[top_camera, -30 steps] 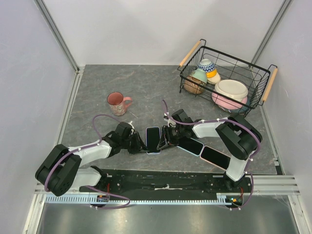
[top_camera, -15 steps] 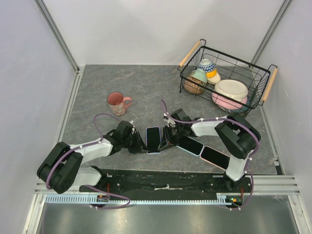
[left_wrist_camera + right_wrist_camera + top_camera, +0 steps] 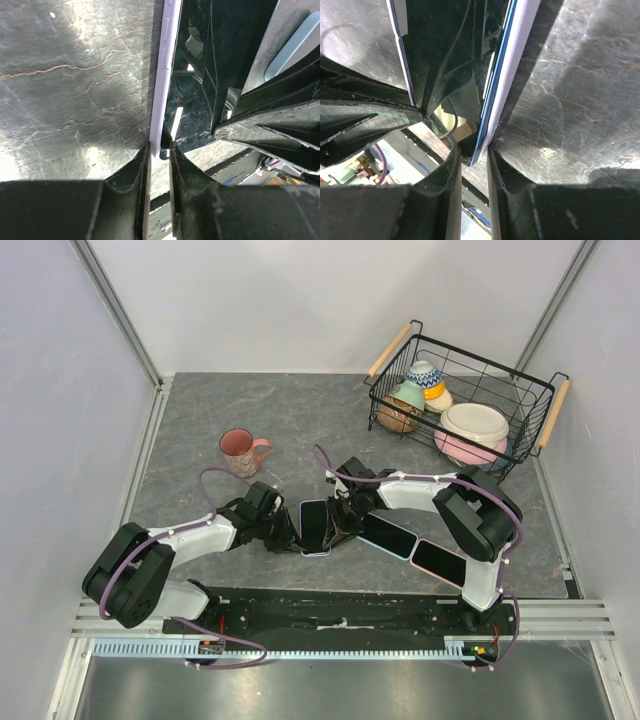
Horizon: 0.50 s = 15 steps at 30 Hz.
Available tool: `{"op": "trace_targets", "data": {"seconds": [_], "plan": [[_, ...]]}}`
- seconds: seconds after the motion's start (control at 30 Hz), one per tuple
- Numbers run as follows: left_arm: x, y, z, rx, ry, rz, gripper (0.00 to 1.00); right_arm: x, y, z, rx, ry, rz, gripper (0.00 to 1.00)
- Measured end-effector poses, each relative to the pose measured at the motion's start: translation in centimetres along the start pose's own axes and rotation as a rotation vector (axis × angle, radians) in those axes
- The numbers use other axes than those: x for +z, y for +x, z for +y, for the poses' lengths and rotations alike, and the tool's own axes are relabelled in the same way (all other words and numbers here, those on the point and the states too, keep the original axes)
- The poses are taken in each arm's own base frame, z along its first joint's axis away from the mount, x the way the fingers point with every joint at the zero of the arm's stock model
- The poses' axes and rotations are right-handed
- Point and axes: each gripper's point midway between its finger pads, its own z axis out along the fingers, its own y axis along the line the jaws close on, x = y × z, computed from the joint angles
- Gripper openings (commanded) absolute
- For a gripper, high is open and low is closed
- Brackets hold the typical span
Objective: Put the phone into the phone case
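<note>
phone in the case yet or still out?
In, it seems: the phone shows a blue edge inside the case rim, right wrist view. Fully seated: cannot tell.

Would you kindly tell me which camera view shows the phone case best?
The top external view: it alone shows the whole phone case, its lilac rim framing the dark phone. The left wrist view shows only one lilac side edge between its jaws; the right wrist view shows both side edges, but only of the lower part.
</note>
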Motion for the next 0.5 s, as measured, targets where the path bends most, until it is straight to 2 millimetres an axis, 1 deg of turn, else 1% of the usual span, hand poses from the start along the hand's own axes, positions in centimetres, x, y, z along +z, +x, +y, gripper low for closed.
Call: {"op": "trace_targets", "data": {"seconds": [0.07, 0.27, 0.5], "plan": [[-0.07, -0.04, -0.06, 0.003, -0.007, 0.002, 0.05, 0.0, -0.06, -0.02, -0.005, 0.04, 0.002, 0.0], [-0.18, -0.08, -0.14, 0.019, -0.036, -0.003, 0.05, 0.14, 0.08, 0.26, -0.049, 0.172, -0.011, 0.0], [-0.4, -0.09, -0.17, 0.038, -0.073, -0.005, 0.05, 0.1, 0.25, 0.77, -0.154, 0.398, -0.104, 0.0]]}}
